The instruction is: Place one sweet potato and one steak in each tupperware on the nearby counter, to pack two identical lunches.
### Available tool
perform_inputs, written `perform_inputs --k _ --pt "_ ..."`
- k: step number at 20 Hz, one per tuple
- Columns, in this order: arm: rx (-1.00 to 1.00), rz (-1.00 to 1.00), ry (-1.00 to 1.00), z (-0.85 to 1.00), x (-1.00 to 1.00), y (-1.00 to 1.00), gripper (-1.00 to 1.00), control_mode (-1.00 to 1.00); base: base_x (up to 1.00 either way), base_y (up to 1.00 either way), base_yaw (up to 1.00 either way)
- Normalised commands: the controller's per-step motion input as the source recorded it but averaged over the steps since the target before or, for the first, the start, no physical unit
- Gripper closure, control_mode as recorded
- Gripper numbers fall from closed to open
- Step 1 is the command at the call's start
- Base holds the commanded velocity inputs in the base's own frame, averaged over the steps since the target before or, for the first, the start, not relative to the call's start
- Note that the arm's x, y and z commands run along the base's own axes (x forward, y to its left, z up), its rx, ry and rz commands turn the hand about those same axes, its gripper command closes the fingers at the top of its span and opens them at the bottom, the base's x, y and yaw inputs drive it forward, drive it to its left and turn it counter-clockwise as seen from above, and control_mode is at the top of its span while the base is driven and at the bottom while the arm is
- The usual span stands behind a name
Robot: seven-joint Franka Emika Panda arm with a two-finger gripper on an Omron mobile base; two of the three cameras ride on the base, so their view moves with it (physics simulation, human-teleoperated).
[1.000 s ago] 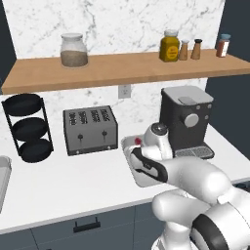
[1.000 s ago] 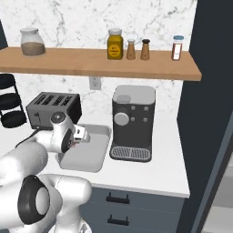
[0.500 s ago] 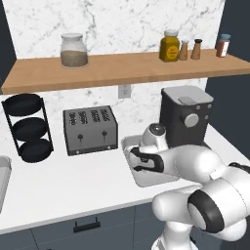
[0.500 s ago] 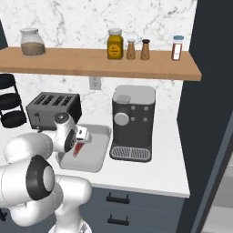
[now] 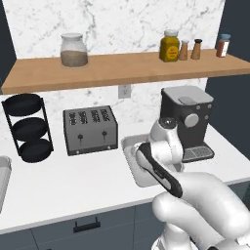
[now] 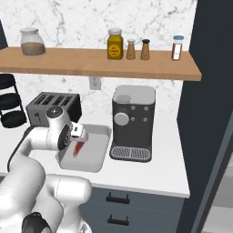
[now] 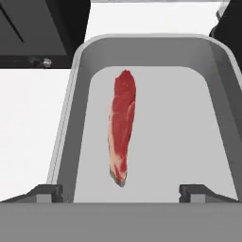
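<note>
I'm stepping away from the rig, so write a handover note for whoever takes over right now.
Gripper: jaws open, holding nothing, poised over the tupperware.
Steak: in that tupperware, on edge, clear of both fingertips. The tupperware sits on the counter between the toaster and the coffee machine.
Done: one steak in this tupperware.
Left: no sweet potato lies in it, so add one. What looks like the edge of a second tupperware sits far left on the counter; its contents are out of view, so check it and pack it to match.
</note>
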Motion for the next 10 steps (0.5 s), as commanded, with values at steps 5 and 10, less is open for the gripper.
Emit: perform_inputs --k 5,10 --pt "0.00 0.00 -0.17 0.65 -0.94 -0.26 -1.00 -1.00 0.00 0.00 0.00" --pt "0.00 0.00 -0.21 0.86 -0.74 -0.31 -1.00 -1.00 0.00 0.00 0.00"
